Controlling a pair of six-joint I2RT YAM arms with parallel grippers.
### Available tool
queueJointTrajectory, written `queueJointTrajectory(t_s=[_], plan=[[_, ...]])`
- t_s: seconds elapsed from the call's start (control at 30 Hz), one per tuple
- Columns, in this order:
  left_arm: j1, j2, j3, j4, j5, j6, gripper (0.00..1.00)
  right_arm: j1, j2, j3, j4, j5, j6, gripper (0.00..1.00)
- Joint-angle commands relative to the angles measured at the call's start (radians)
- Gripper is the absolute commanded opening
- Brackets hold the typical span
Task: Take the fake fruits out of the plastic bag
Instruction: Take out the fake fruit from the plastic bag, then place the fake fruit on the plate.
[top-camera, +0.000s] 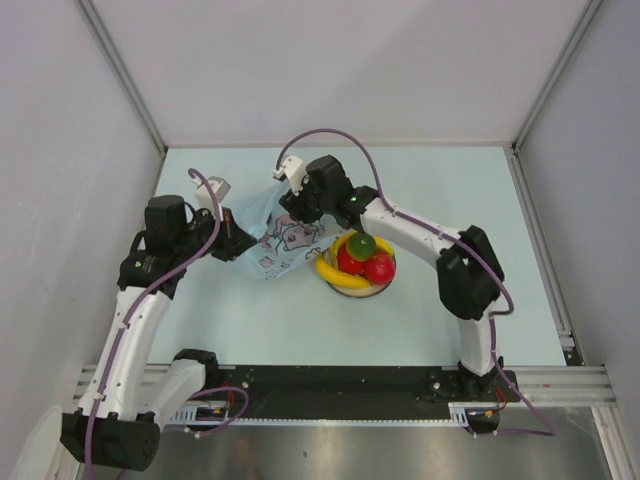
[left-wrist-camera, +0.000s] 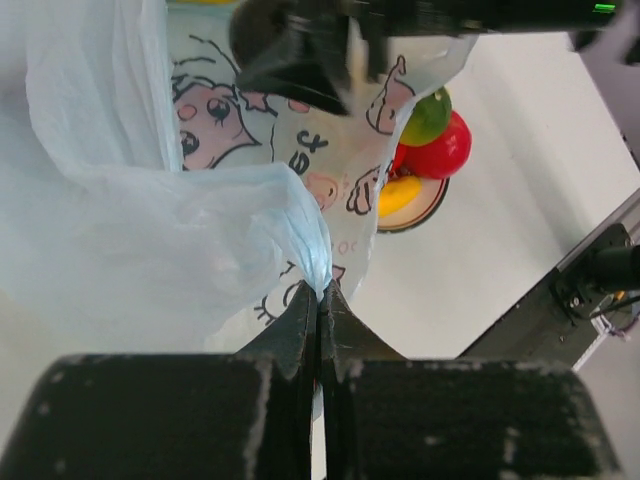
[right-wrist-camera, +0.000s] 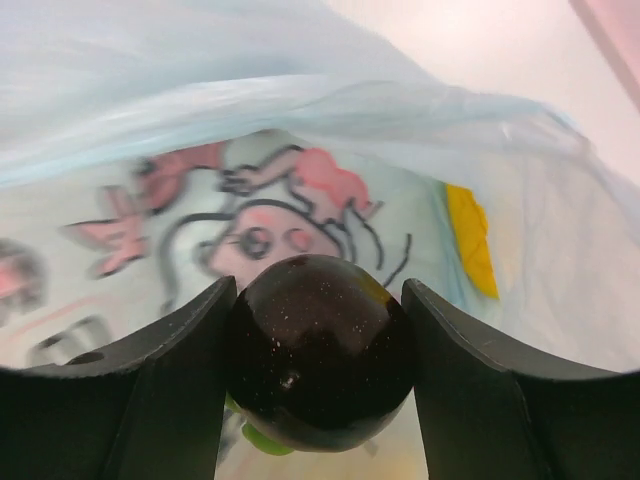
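Observation:
The light-blue plastic bag (top-camera: 272, 243) with pink cartoon prints lies left of centre on the table. My left gripper (top-camera: 236, 240) is shut on a pinched fold of the bag (left-wrist-camera: 150, 230) at its left edge; the left wrist view shows the pinch (left-wrist-camera: 320, 293). My right gripper (top-camera: 297, 207) is at the bag's upper right. In the right wrist view it (right-wrist-camera: 318, 292) is shut on a dark purple-black fruit (right-wrist-camera: 320, 360), with the bag (right-wrist-camera: 300, 150) right behind. Two yellow bananas (top-camera: 341, 277), two red fruits (top-camera: 380, 268) and a green-red fruit (top-camera: 361, 245) lie on a round plate (top-camera: 367, 292).
The plate of fruit stands just right of the bag, under my right forearm; it also shows in the left wrist view (left-wrist-camera: 425, 212). Grey walls close in the table at the left, back and right. A black rail (top-camera: 330, 380) runs along the near edge.

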Motion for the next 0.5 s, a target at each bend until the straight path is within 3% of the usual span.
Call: queueJointTrajectory(t_s=[0.0,0.27,0.47], plan=[[0.006,-0.018,-0.014,0.148,0.002,-0.043,0.0,0.037,-0.195,-0.052,-0.115,-0.175,-0.008,0.0],[0.004,-0.03,-0.02,0.236,-0.042,-0.051,0.0,0.05,-0.49,-0.314,-0.477,-0.249,-0.296,0.0],[0.004,-0.066,-0.054,0.256,-0.044,-0.08,0.0,0.019,-0.593,-0.465,-0.493,-0.161,-0.311,0.0]])
